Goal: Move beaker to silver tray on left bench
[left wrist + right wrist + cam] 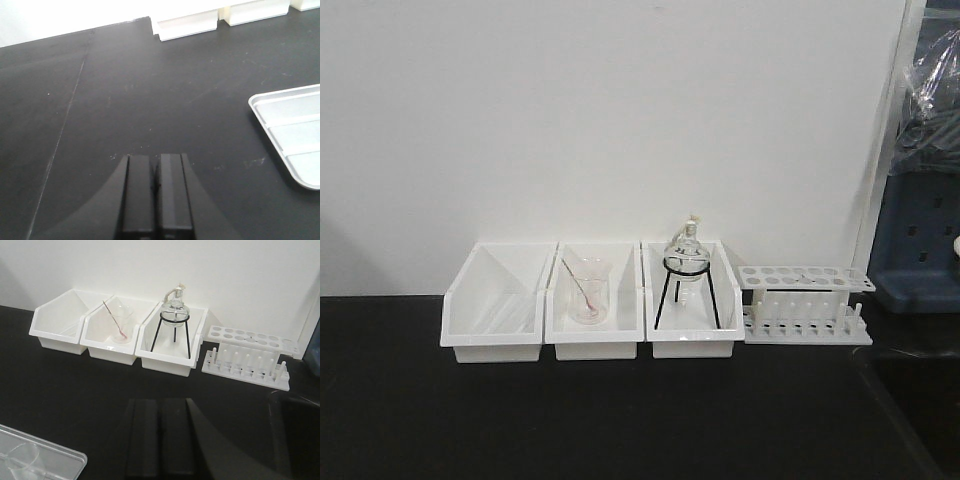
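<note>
1. From the front, three white bins stood in a row against the wall on the black table point(620, 420): the left bin point(495, 305), the middle bin point(592, 305) holding a large beaker point(587, 292) with a rod, and the right bin point(692, 300) holding a flask point(685, 252) on a black tripod. A white tube rack point(805, 305) stood just beside the right bin. The table in front of them lay open up to the picture's lower edge.
2. From the left wrist, the left gripper point(156, 187) had its fingers pressed together, holding nothing, above bare tabletop. The silver tray point(295, 132) lay at the right edge, partly cut off.
3. From the right wrist, the right gripper point(160, 440) had its fingers clenched, holding nothing. The silver tray point(55, 455) sat in the lower left corner with the small beaker point(22, 457) in it, near the picture's edge.
</note>
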Available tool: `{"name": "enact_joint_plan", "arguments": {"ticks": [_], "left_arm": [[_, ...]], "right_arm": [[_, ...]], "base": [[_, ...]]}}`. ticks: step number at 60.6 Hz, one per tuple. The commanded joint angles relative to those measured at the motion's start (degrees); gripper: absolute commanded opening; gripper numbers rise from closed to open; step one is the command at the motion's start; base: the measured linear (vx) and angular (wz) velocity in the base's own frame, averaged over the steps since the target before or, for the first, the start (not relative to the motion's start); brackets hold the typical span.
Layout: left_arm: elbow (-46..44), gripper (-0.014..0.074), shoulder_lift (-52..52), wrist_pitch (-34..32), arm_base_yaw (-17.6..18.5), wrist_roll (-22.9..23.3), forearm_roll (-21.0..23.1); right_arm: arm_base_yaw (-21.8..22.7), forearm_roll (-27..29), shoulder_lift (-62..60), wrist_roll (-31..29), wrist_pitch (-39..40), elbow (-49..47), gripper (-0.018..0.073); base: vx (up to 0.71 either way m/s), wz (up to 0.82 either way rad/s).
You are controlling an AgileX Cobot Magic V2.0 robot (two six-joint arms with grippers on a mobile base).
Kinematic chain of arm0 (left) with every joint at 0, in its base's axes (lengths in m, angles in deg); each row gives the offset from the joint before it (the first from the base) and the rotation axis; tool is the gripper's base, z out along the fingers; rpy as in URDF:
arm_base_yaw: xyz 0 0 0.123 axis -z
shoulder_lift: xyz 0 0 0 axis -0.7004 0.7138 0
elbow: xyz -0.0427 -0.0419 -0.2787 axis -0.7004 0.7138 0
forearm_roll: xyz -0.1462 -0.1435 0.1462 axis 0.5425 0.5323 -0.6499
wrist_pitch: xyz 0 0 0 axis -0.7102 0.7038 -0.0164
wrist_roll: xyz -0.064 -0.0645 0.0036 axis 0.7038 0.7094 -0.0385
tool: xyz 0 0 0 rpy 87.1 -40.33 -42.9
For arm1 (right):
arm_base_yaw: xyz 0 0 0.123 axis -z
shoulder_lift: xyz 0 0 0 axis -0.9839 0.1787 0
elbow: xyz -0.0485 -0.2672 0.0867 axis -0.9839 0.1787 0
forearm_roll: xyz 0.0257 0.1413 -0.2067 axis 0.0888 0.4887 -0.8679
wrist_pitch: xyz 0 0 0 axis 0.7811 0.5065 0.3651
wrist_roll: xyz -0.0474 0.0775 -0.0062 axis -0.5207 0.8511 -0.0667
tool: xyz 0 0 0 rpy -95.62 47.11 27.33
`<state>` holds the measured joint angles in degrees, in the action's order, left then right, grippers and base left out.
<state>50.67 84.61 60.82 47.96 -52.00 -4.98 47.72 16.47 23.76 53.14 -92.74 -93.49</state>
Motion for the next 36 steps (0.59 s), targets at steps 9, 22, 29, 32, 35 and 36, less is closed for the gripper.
{"name": "enact_joint_plan", "arguments": {"ticks": [9, 22, 29, 32, 35, 36], "left_arm": [[1.1, 0.0001, -0.4, -4.7, 0.2, 0.1, 0.1], [1.1, 0.0001, -0.4, -4.7, 0.2, 0.1, 0.1], [1.1, 0.0001, -0.4, -4.7, 0.2, 0.1, 0.1], [1.1, 0.0001, -0.4, -4.7, 0.2, 0.1, 0.1], [1.1, 0.0001, -0.4, -4.7, 0.2, 0.1, 0.1], [1.1, 0.0001, -0.4, -4.7, 0.2, 0.1, 0.1]], "right_arm": [[0.5, 14.0, -2.4, -15.0, 6.4, 3.9, -0.001], [9.5, 25.3, -13.6, -25.8, 21.9, 24.6, -0.001], [16.6, 25.8, -22.4, -25.8, 24.6, 33.9, -0.001], [19.4, 26.6, -26.2, -25.8, 24.6, 36.5, -0.001], [22.3, 27.2, -30.2, -25.5, 24.6, 38.9, -0.001], [22.9, 27.3, -31.1, -25.3, 24.6, 39.4, -0.001]], "base": [[0.0, 0.0], [0.0, 0.0], [0.0, 0.0], [0.0, 0.0], [0.0, 0.0], [0.0, 0.0]]}}
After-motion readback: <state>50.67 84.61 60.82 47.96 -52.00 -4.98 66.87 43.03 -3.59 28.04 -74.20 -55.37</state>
